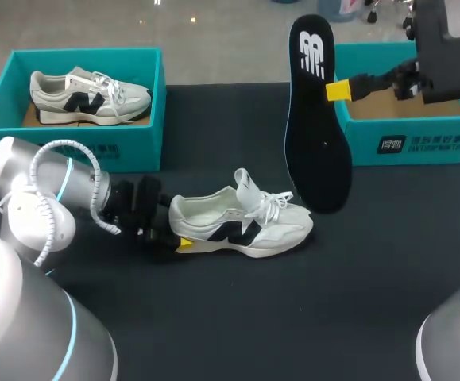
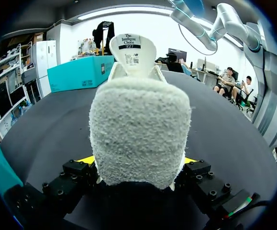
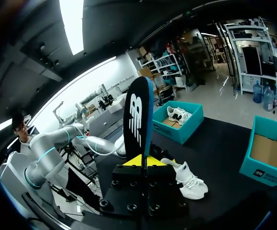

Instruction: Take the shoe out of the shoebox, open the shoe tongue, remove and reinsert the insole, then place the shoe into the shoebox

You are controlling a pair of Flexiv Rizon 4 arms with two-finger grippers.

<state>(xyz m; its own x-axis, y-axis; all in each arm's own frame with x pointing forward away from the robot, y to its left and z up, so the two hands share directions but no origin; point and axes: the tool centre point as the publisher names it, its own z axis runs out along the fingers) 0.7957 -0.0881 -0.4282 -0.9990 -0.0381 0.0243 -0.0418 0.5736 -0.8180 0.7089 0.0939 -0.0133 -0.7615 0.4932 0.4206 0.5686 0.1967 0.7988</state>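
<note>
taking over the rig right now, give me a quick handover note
Left gripper: shut on the heel of the shoe, which lies on the table, toe pointing right, tongue raised.
Right gripper: shut on the black insole, held upright over the table just left of the empty box.
The left box holds a second shoe.
Done: shoe out of the box, tongue open, insole out.
Left: slide the insole back into the shoe, then put the shoe into the empty box.
</note>
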